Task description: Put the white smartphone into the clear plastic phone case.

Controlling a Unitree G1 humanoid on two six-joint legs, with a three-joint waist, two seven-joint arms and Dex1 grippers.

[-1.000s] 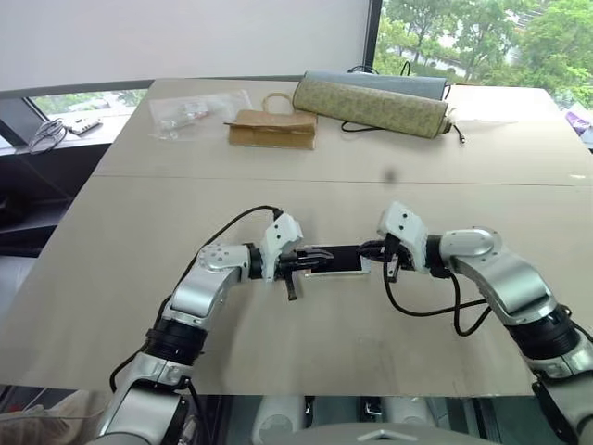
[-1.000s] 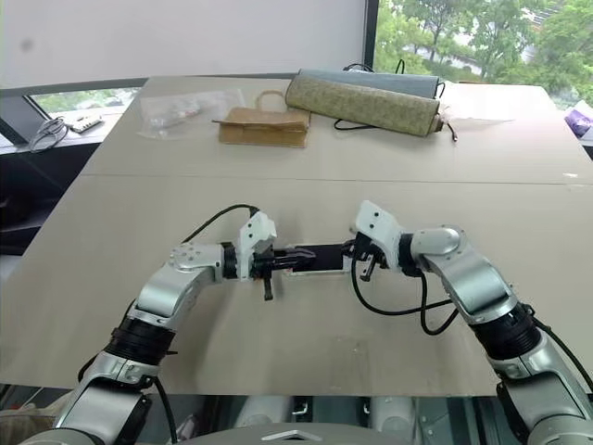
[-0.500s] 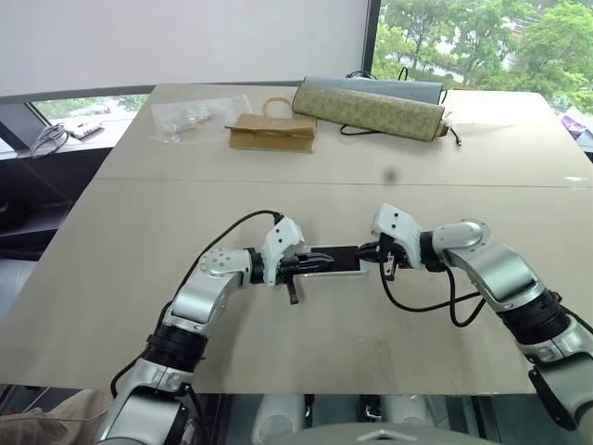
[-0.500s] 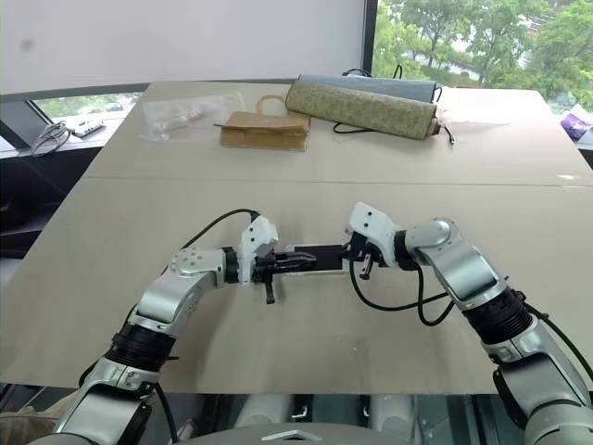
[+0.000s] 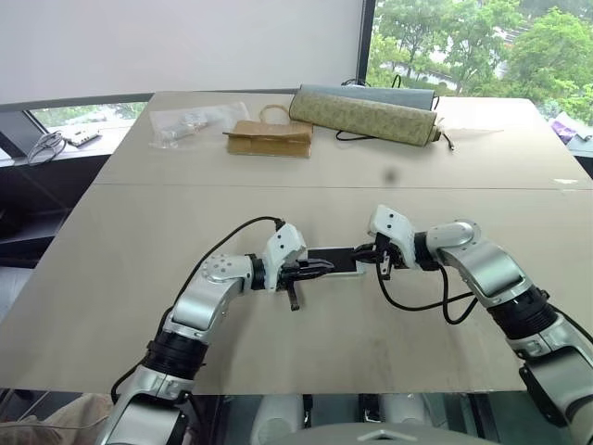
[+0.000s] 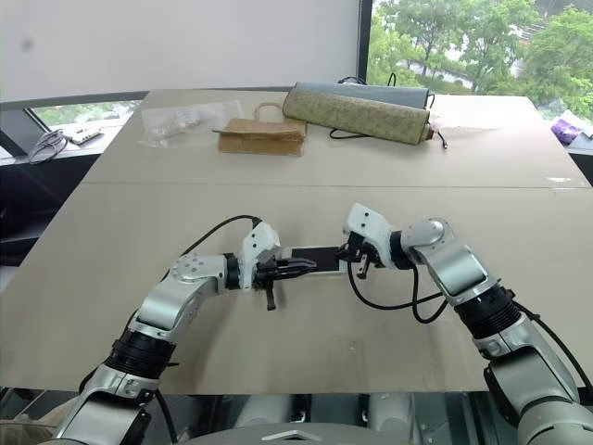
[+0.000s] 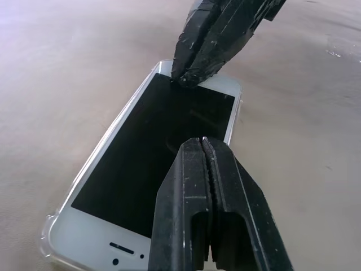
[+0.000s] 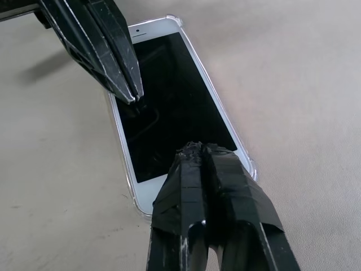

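The white smartphone [image 7: 158,152] lies face up on the table, black screen showing. The clear plastic phone case [image 7: 48,227] shows as a transparent rim around its edges and corners [image 8: 251,165]. My left gripper [image 5: 322,266] is shut, its tip over the screen near the phone's middle. My right gripper [image 5: 374,255] is also shut, its tip at the phone's right end. In the left wrist view the right gripper's fingertips [image 7: 189,76] touch the far end of the screen. Nothing is held between either pair of fingers.
At the table's far side lie a brown paper bag [image 5: 271,138], a long rolled patterned pouch [image 5: 366,114] with a cord, and a crinkled clear plastic bag [image 5: 190,120]. A cable bundle [image 5: 44,146] sits on the sill at the left.
The camera has tilted a little. The right gripper has sunk slightly toward the phone's end. Both grippers stay shut and the phone has not moved.
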